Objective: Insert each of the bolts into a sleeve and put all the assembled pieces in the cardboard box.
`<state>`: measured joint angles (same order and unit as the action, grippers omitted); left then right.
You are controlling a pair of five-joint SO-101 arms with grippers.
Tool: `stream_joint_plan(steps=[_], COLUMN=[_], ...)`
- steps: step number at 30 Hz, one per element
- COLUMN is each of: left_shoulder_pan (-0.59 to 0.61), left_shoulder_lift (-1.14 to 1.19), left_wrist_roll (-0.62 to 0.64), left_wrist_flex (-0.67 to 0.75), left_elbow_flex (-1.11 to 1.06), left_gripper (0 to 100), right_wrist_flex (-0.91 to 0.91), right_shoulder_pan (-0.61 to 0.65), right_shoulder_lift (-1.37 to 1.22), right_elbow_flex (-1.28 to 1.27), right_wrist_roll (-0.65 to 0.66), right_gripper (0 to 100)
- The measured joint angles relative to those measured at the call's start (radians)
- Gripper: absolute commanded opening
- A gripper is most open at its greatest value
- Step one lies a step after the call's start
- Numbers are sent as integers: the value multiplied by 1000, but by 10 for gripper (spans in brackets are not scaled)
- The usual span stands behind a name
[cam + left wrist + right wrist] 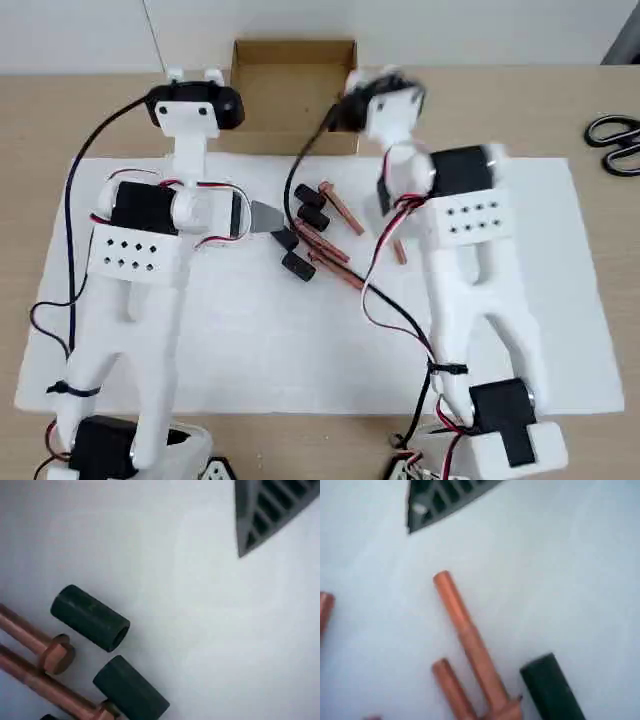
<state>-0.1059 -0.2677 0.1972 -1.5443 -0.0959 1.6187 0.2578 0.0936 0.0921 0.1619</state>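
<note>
Copper bolts (pixel 343 208) beside black sleeves (pixel 298 265) on white mat (pixel 250 340)

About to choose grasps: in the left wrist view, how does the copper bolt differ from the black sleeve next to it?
The bolt is copper-coloured; the sleeve is black. The bolt is long and thin with a wider head at one end; the sleeve is short, thick and open at its end. Both lie on their sides on the white mat, and the bolt is not inserted.
</note>
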Motion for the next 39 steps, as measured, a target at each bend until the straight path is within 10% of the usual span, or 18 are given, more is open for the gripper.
stream_joint_plan(steps=[18, 39], left_shoulder_pan=[459, 470], left_shoulder_lift=[0, 0], left_wrist_roll=[91, 95], left_wrist_flex=[29, 31], left_elbow_flex=[-158, -250], left_gripper=[321, 321], right_wrist_flex=[-333, -405], right_shoulder_pan=[287, 419], right_shoulder_lift=[-259, -259], right_elbow_flex=[-163, -153], right_wrist_roll=[-41, -6], right_gripper=[223, 222])
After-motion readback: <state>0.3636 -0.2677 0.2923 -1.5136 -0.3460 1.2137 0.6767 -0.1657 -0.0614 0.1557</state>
